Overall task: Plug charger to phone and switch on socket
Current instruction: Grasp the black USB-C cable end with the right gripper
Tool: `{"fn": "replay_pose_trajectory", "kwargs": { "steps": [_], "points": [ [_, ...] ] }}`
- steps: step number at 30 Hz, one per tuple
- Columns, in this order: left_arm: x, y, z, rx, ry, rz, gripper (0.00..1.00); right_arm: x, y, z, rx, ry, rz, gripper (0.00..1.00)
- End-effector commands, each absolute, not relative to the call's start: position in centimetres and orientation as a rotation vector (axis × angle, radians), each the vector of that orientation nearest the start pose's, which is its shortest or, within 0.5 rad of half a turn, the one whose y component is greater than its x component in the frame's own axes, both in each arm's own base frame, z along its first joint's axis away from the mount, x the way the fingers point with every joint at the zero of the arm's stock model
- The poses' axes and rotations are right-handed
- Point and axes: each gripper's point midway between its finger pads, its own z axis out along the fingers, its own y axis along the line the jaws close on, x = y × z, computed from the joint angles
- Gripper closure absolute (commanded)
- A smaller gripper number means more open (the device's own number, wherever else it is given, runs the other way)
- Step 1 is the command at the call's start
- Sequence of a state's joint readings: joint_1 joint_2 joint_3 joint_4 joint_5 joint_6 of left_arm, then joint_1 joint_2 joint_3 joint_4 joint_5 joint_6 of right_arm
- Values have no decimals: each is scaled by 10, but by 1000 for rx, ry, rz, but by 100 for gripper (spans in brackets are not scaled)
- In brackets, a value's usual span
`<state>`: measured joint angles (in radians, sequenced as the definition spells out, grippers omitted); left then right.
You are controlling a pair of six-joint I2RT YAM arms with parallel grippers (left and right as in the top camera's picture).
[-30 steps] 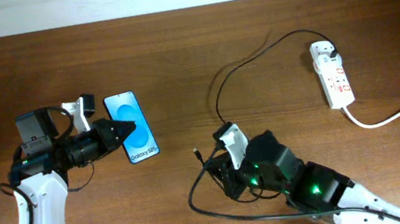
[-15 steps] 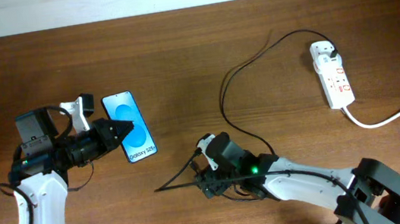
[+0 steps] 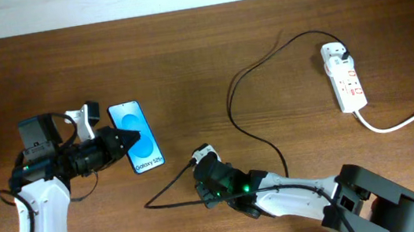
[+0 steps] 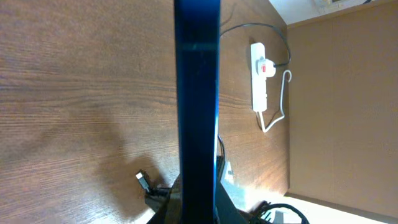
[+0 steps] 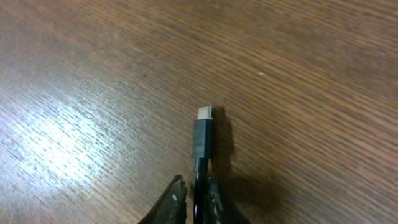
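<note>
Only one is gripping: left end effector (image 3: 131, 133) clamping the rigid phone (image 3: 148, 148), right end effector (image 5: 196, 194) closing around the seemingly floppy charger (image 5: 202, 142) behind its connector (image 5: 204, 114).

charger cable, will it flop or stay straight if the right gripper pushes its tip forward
Probably floppy: the charger lies in loose curves in the overhead view. Its short connector should likely stay straight, since the right gripper is closing just behind it. Thin, so probably light; the slack should drag along easily.

- The left arm (image 3: 36, 220) is showing a white lower link, black joint housings and black wires.
- A green light is glowing on the black-and-white right arm (image 3: 296, 194).
- Its black fingers (image 5: 176, 200) are tapering.
</note>
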<state>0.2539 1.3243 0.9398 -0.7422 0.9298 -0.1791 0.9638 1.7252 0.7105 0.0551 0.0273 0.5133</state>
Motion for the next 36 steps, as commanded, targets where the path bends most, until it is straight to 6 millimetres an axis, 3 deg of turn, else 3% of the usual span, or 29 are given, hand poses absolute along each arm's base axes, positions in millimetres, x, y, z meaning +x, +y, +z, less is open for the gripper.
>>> {"fn": "replay_pose_trajectory", "kwargs": {
  "steps": [1,2,4,7,9,10,12,15,18,22,26,30,32,36],
  "points": [
    [309,-64,184,-224,2396,-1208,100,197,288,-46,-591,2711,449,96],
    [308,-64,184,-228,2399,-1211,100,199,295,-38,-595,2700,484,96],
    [307,-65,185,-225,2395,-1222,100,198,319,4,-626,2632,659,96],
    [312,-78,212,-94,2255,-1369,100,182,338,117,-582,2434,1053,96],
    [312,-87,236,36,2127,-1472,100,170,337,173,-532,2338,1269,96],
    [310,-89,241,55,2106,-1500,100,164,336,189,-537,2301,1326,96],
    [309,-90,244,-14,2116,-1566,100,161,338,199,-470,2314,1410,96],
    [313,-88,242,-270,2182,-1660,100,168,349,226,-470,2173,1485,96],
    [317,-84,235,-456,2225,-1670,100,174,349,220,-321,2245,1515,96],
    [317,-84,236,-453,2223,-1669,100,191,348,218,-186,2238,1481,96],
    [317,-84,236,-452,2223,-1669,100,196,352,233,-127,2182,1542,96],
    [317,-84,236,-453,2223,-1669,100,198,352,231,-47,2212,1572,96],
    [317,-84,236,-453,2223,-1669,100,199,355,221,-2,2254,1573,96],
    [317,-84,236,-451,2223,-1668,100,203,367,222,-35,2212,1629,96]
  ]
}}
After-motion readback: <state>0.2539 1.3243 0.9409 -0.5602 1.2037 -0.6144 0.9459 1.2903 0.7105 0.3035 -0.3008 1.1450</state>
